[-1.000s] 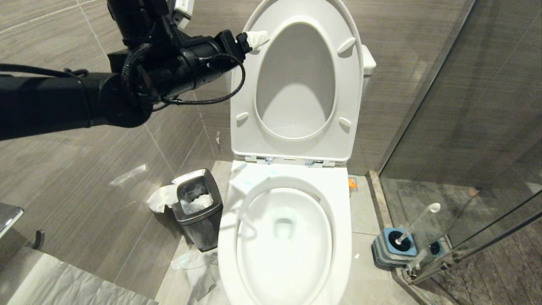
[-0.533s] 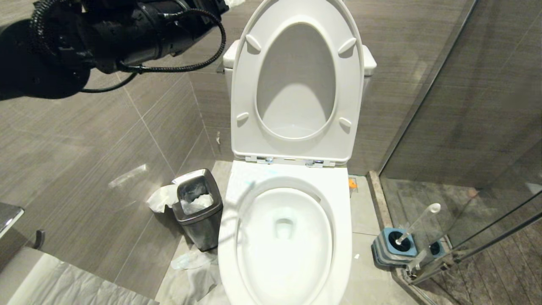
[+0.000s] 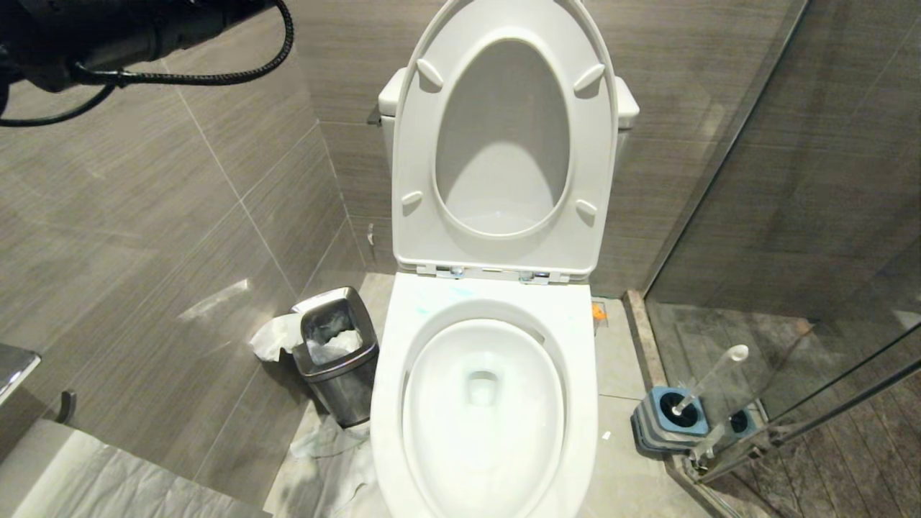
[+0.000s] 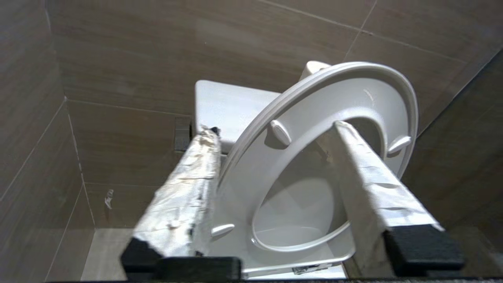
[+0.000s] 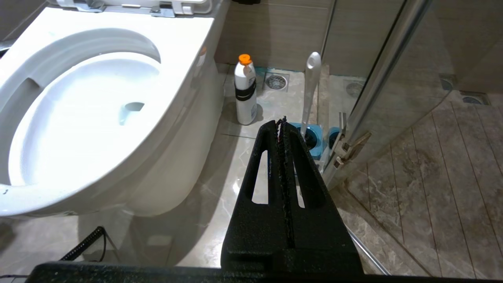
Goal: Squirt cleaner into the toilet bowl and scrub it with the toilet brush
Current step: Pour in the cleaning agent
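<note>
The toilet bowl [image 3: 483,403] stands open in the middle of the head view, with its seat and lid [image 3: 504,137] raised against the tank. Faint turquoise cleaner smears [image 3: 421,309] mark the back rim, and the water [image 3: 482,385] looks slightly tinted. The toilet brush [image 3: 709,378] leans in its blue-topped holder [image 3: 673,421] on the floor to the right, by the glass door. My left gripper [image 4: 275,129] is open and empty, high up, facing the raised seat [image 4: 314,118]; only its arm [image 3: 108,36] shows at the head view's top left. My right gripper [image 5: 281,120] is shut, low beside the bowl [image 5: 78,118].
A white bottle with an orange cap [image 5: 245,92] stands on the floor between the toilet and the brush [image 5: 311,86]. A small steel waste bin [image 3: 334,352] with crumpled paper sits left of the bowl. A glass shower door [image 3: 791,288] closes off the right side.
My left gripper was at the raised seat's upper left edge; it has pulled away up and to the left, almost out of the head view. The right arm has not moved.
</note>
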